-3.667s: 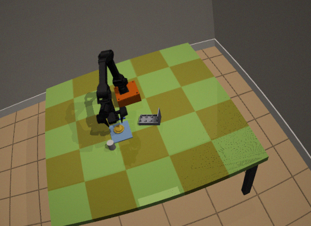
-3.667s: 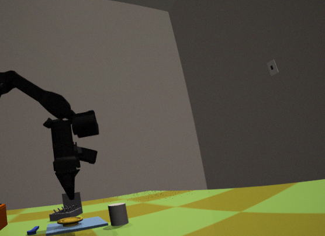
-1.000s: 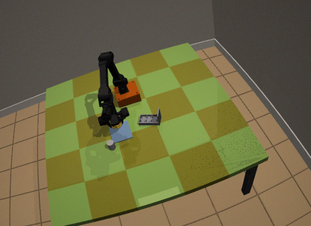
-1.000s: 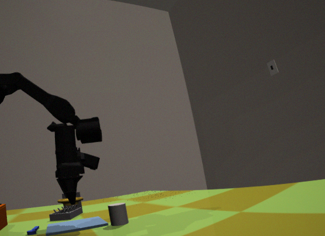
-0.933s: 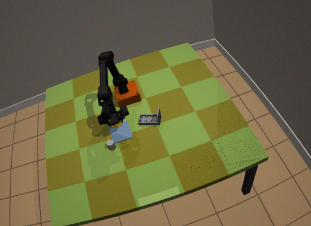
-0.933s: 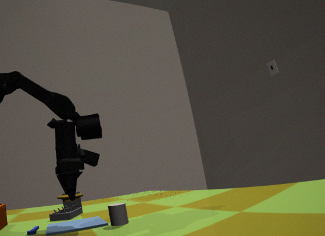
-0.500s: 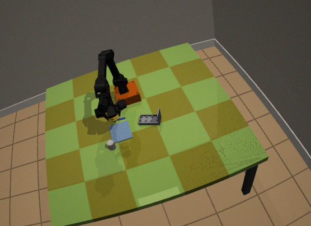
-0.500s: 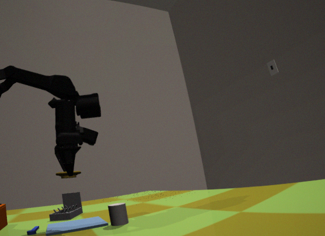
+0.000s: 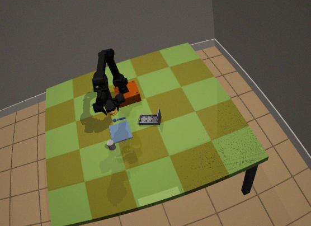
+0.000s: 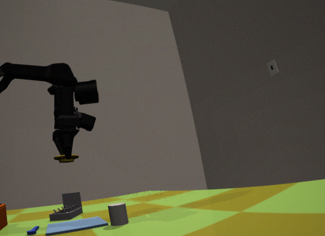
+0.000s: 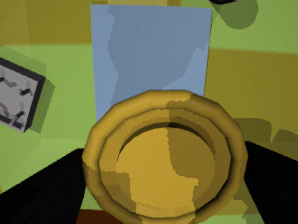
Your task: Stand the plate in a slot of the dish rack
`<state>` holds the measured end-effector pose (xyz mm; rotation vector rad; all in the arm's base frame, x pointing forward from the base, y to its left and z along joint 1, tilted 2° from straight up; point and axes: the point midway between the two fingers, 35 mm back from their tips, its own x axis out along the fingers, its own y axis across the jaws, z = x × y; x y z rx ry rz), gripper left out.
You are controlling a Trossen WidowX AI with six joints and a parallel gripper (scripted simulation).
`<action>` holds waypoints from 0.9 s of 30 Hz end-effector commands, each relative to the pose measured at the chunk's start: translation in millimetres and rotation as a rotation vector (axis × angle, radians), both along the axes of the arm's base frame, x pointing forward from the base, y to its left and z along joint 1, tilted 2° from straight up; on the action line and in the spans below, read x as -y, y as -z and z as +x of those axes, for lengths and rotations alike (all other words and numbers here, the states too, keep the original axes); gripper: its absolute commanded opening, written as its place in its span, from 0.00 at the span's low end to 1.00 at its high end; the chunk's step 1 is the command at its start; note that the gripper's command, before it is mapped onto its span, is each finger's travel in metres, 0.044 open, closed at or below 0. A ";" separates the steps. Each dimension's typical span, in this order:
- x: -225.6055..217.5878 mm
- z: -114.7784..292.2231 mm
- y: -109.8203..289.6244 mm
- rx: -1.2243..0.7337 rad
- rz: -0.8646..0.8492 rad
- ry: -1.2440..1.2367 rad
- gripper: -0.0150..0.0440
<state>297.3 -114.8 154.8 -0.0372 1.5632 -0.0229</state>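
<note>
A round yellow plate (image 9: 112, 112) (image 10: 64, 160) (image 11: 165, 167) is held level, high above the table. My gripper (image 10: 66, 157) (image 11: 164, 153) is shut on it, with one finger at each side of the rim, and points down. The grey dish rack (image 9: 150, 123) (image 10: 60, 217) (image 11: 35, 99) stands on the table, lower than the plate, to the right of the gripper in the top view and at the left edge of the wrist view. It has rows of short rails and a tall panel at one end.
A blue board (image 9: 121, 132) (image 10: 76, 224) (image 11: 150, 50) lies flat on the table. A grey cylinder (image 9: 111, 145) (image 10: 118, 214) stands by its corner. A small blue utensil (image 9: 121, 118) (image 10: 33, 230) lies near the board. An orange box (image 9: 131, 94) (image 10: 2, 217) is by the arm's base.
</note>
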 end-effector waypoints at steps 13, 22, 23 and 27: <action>-25.7 -5.7 -3.8 -0.017 -0.008 -0.514 0.25; -40.6 -10.5 -3.7 -0.028 -0.009 -0.828 0.25; -42.3 -11.1 -3.7 -0.030 -0.010 -0.863 0.25; -48.7 -13.5 -3.6 -0.035 -0.011 -1.002 0.25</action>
